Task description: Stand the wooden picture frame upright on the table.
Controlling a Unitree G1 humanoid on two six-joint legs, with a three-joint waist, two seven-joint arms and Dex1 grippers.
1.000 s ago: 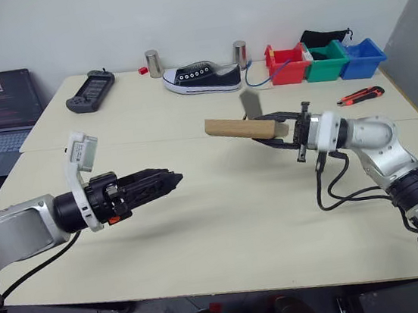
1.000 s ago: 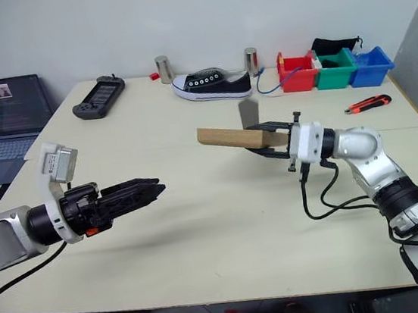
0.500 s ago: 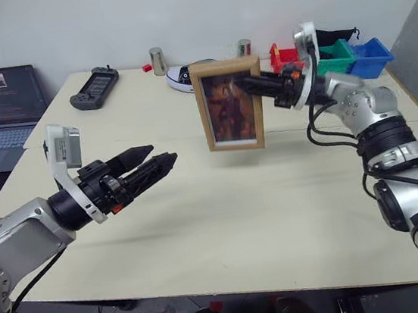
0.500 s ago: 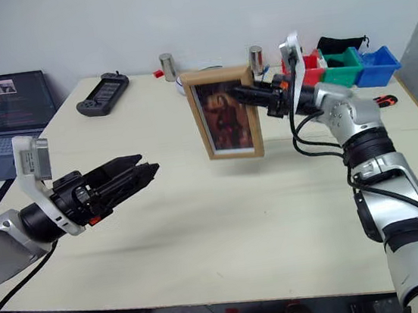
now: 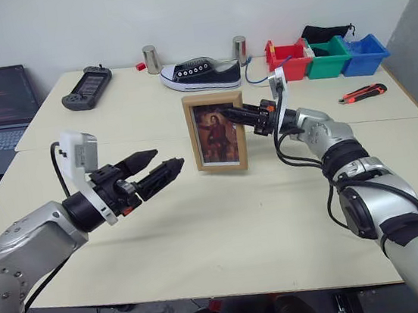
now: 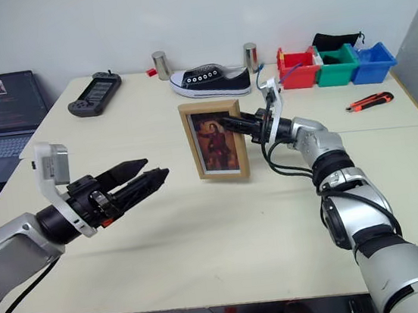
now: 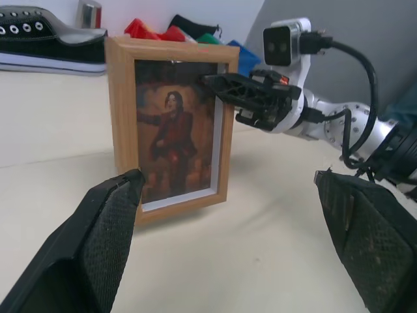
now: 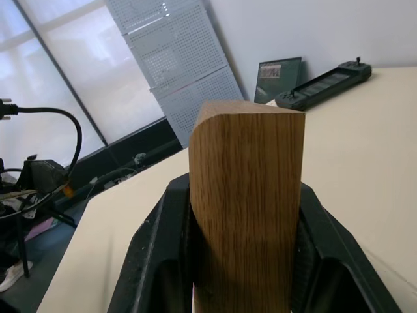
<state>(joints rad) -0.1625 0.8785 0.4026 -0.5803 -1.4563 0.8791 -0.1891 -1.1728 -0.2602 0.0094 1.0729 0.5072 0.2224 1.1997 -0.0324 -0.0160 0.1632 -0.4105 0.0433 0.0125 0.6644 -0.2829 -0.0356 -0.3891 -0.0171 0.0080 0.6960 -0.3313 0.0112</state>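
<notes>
Left eye view: wooden picture frame (image 5: 216, 132) is held upright over worktop (image 5: 225, 223), near middle. Right gripper (image 5: 233, 114) pinches its side edge & must set it down & let go. Left gripper (image 5: 166, 165) wide open, w/ nothing in it.

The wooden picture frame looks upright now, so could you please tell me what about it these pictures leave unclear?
- Fold-out stand: on the back of the wooden picture frame, which faces away in the head views, so whether it is deployed is hidden.
- Bottom edge against the table: looks near in the left wrist view, but the exact gap is uncertain.
- Right wrist view: the right tool, clamped on the frame's side, blocks the back.
- The left tool hangs open, apart.
</notes>
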